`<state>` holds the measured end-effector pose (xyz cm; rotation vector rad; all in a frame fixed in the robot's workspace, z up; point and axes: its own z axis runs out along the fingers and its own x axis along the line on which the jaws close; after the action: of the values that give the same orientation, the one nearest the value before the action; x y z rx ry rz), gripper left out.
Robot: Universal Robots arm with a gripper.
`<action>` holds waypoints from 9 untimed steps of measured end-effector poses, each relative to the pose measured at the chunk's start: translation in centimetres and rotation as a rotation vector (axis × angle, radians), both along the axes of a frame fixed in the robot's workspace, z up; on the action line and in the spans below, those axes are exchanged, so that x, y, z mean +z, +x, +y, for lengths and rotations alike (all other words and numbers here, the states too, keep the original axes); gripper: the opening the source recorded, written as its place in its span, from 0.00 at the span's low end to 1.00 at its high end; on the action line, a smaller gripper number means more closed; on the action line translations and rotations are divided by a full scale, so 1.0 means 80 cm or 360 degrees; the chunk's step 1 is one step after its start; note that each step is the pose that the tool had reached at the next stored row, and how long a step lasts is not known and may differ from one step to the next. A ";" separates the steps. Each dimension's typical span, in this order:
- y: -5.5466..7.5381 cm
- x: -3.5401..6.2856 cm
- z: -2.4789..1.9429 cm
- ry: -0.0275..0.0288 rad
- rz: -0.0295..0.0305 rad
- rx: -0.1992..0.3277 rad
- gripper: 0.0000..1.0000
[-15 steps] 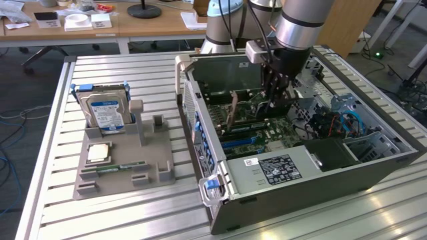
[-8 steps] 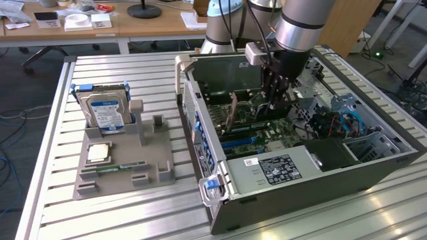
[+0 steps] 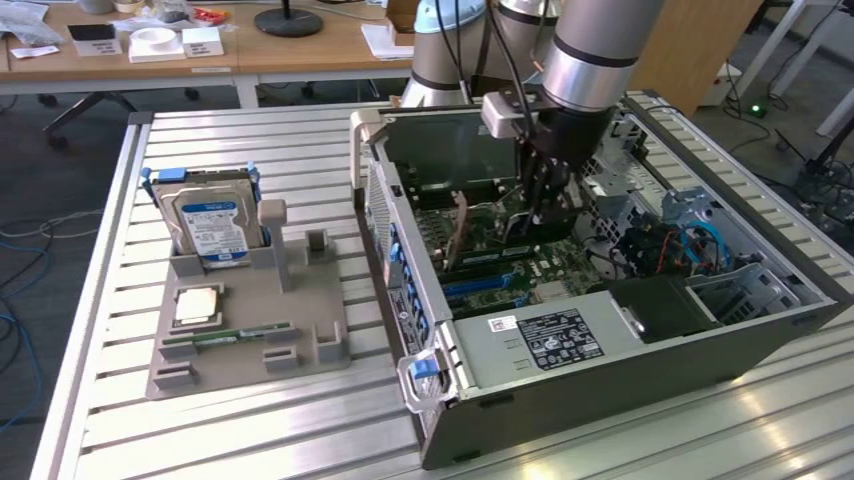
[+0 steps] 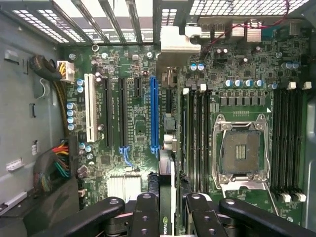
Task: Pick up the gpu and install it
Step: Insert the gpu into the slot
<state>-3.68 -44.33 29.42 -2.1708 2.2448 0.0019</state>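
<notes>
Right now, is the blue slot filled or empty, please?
Empty: the blue slot shows bare along its whole length. The gpu hangs edge-on beside it, clamped in the gripper.

Silver arm (image 3: 597, 45), black wrist (image 3: 571, 130), black screw-studded fingers (image 4: 146, 215).

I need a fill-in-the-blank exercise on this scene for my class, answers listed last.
The gripper holds the gpu over the motherboard, whose long slots are white, black and ____.
The hard drive stands ____ in the grey holder.
The processor socket, with no chip in it, is ____.
Missing words: blue; upright; empty.
</notes>
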 end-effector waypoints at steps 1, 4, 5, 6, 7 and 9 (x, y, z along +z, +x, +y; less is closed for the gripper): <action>0.000 0.000 -0.0014 0.00003 -0.00001 0.0000 0.26; -0.001 0.000 -0.0060 0.00002 0.00000 0.0000 0.26; -0.001 -0.001 -0.0072 0.00003 -0.00002 0.0000 0.26; -0.002 -0.001 -0.0077 0.00000 -0.00001 0.0000 0.26; -0.002 -0.002 -0.0077 0.00004 -0.00003 0.0000 0.26; -0.003 -0.003 -0.0078 0.00001 -0.00002 0.0000 0.26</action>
<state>-3.95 -44.96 29.16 -2.1706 2.2448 0.0019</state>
